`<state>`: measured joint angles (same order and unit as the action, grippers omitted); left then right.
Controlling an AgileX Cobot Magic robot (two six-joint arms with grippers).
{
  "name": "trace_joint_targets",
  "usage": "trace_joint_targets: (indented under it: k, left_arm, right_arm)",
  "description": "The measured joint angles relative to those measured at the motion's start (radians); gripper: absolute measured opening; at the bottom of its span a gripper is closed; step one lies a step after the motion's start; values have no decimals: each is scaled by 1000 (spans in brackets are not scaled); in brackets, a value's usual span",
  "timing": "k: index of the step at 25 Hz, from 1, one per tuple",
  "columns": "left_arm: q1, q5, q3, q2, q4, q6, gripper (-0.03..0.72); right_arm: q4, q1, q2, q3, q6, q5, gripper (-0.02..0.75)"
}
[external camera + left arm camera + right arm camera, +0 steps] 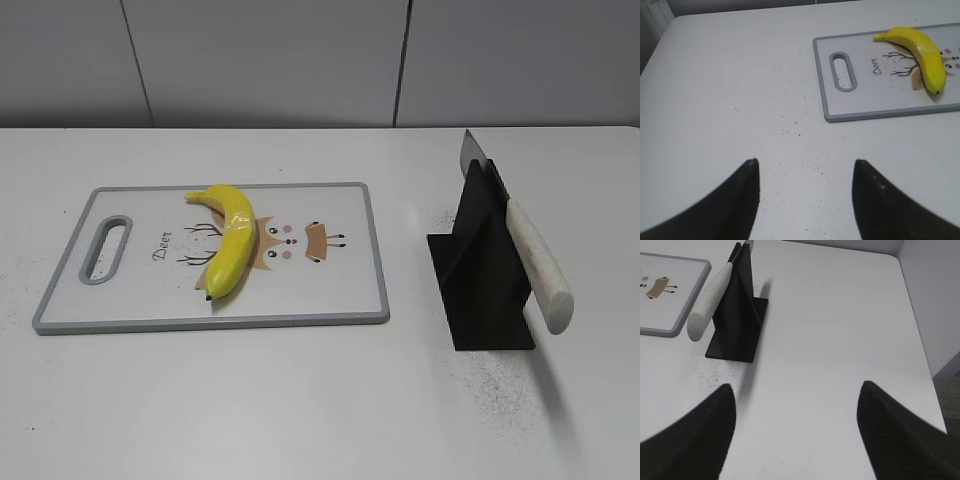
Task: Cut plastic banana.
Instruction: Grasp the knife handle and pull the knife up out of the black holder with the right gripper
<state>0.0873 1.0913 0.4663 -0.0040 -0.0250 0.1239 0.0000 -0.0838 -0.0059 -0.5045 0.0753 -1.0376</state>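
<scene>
White worktop [300, 400], speckled with fine dark specks near the left tool and around the stand. Toward the left, a grey-rimmed cutting board [375, 260] with a slot handle at its left end and a cartoon deer print. On the board, lying across the print, the plastic banana [229, 240], stem toward the far edge, dark tip toward the near edge. Well apart to the right, a black stand [480, 270] holding a knife [535, 255] at a slant, white handle jutting toward the near side, blade tip poking up behind. Nothing between banana and knife but bare board and worktop. Left tool [805, 172] spread wide, empty, hovering over the worktop short of the board's handle end. Right tool [795, 400] likewise spread wide, gripping nothing, well above the worktop.
</scene>
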Motion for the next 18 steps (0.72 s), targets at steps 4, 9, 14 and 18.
trace_joint_targets:
  k: [4,9,14,18]
  left_arm:
    - [0,0,0,0,0,0,550]
    - [0,0,0,0,0,0,550]
    - [0,0,0,0,0,0,549]
    - [0,0,0,0,0,0,549]
  right_arm:
    - [0,0,0,0,0,0,571]
    - [0,0,0,0,0,0,571]
    - [0,0,0,0,0,0,571]
    - [0,0,0,0,0,0,571]
